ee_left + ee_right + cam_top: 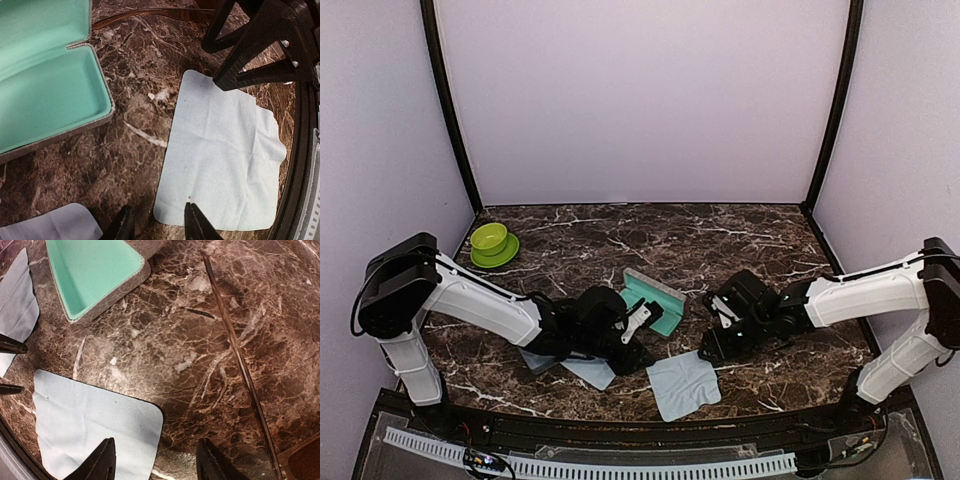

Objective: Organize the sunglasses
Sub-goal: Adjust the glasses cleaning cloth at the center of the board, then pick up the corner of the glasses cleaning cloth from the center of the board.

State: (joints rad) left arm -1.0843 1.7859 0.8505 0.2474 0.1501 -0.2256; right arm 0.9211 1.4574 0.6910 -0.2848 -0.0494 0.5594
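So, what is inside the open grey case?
The case shows only bare teal lining; nothing lies in the visible part. From above, the left tool covers part of it.

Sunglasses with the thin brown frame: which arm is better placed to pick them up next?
Probably the right. The thin brown-framed sunglasses lie just beside the open right pincer in its wrist view; the left pincer hangs at the edge of the pale blue square cloth, farther off.

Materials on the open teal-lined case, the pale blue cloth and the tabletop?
The open grey case: teal lining looks matte, felt-like, no glare; grey shell material unclear. The pale blue square cloth: thin soft fabric, likely microfibre, creased, wavy edge. The tabletop: dark brown marble pattern, white veins; stone or laminate, cannot tell.
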